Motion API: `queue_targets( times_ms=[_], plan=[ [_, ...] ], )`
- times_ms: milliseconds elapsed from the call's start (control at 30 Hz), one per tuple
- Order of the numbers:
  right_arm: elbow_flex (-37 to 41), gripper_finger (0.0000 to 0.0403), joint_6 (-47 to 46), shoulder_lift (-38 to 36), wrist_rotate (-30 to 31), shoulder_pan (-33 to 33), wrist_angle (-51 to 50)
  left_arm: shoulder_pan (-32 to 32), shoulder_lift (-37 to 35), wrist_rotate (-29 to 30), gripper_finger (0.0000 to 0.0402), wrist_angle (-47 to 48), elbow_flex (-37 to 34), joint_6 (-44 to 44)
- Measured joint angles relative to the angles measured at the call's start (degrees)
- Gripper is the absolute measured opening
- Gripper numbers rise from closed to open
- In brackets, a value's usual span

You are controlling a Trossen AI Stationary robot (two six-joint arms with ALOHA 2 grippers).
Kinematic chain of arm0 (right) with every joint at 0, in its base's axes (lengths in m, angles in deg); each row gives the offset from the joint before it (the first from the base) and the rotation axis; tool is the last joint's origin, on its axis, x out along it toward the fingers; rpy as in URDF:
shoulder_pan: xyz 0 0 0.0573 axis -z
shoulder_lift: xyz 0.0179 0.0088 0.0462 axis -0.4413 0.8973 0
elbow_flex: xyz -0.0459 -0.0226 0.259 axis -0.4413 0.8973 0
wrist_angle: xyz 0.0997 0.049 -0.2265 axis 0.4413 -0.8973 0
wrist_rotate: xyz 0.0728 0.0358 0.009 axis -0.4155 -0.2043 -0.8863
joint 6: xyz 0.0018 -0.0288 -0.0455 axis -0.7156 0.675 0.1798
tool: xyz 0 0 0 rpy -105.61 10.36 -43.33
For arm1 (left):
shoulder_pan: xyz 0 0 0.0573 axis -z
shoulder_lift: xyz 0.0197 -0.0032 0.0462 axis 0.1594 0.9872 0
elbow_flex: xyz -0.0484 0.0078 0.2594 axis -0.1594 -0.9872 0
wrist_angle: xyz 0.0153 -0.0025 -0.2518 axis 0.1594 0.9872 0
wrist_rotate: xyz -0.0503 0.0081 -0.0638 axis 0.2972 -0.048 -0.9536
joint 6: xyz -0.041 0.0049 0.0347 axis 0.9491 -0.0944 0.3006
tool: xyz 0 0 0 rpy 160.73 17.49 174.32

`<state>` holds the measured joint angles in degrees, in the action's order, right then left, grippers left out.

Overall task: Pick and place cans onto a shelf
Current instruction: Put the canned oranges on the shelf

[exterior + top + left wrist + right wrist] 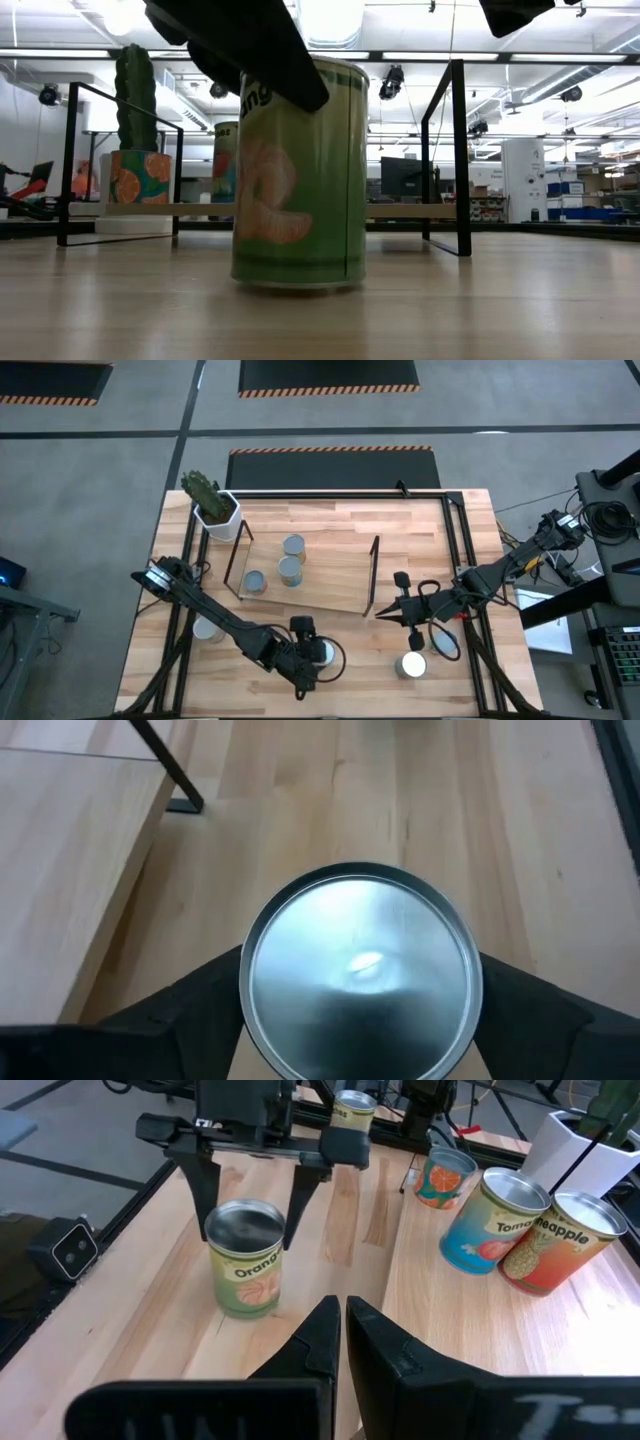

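The green orange-labelled can (247, 1258) stands upright on the bare counter (350, 660) near its front edge, in front of the shelf (320, 575) and off it, and in the low view it fills the middle of the picture with the shelf board behind it. The left hand (247, 1190) reaches down to this can at a slant with one finger (203, 1185) on each side of the rim; the fingers are spread and stand just beside the can's wall, and whether they touch it I cannot tell. On the shelf three cans (290, 558) stand upright, two close together near the middle and one nearer the left wire frame. Three more cans stand on the counter: one (207, 629) at the left, beside the left arm, one (412, 665) at the front right with its shiny top showing, and one beside it under the right arm's cable. The right hand (381, 612) hovers at the front of the shelf's right frame, its fingers pressed together on nothing. A white plant pot (218, 515) with a cactus sits at the far left corner of the counter.
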<state>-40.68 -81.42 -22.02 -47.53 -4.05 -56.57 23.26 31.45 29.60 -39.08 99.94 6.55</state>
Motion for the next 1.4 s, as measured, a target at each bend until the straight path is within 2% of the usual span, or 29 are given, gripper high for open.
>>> queue_targets(
  times_ms=[133, 233, 400, 533, 800, 1400],
  plan=[
    [0.0, 0.0012, -0.4, 0.0, 0.0, 0.0, 0.0, -0.4, -0.3, 1.0, 0.0304, 0.3, 0.0, 2.2],
    [0.0, 0.0012, -0.4, 0.0, 0.0, 0.0, 0.0, -1.1, -2.1, 6.0, 0.0319, 2.1, 0.0, 6.4],
    [0.0, 0.0012, -0.4, 0.0, 0.0, 0.0, 0.0, -3.9, -7.6, 15.6, 0.032, 12.7, 0.1, 21.0],
    [0.0, 0.0012, -0.4, 0.0, 0.0, 0.0, 0.0, -6.2, -9.8, 17.8, 0.0314, 20.4, 0.0, 29.6],
    [0.0, 0.0012, -0.4, 0.0, 0.0, 0.0, 0.0, -9.4, -8.3, 16.2, 0.0314, 23.1, -0.2, 30.0],
    [0.0, 0.0012, -0.3, 0.0, 0.0, 0.0, 1.0, -11.8, -8.2, 18.9, 0.0328, 22.9, -0.8, 30.2]
  ],
)
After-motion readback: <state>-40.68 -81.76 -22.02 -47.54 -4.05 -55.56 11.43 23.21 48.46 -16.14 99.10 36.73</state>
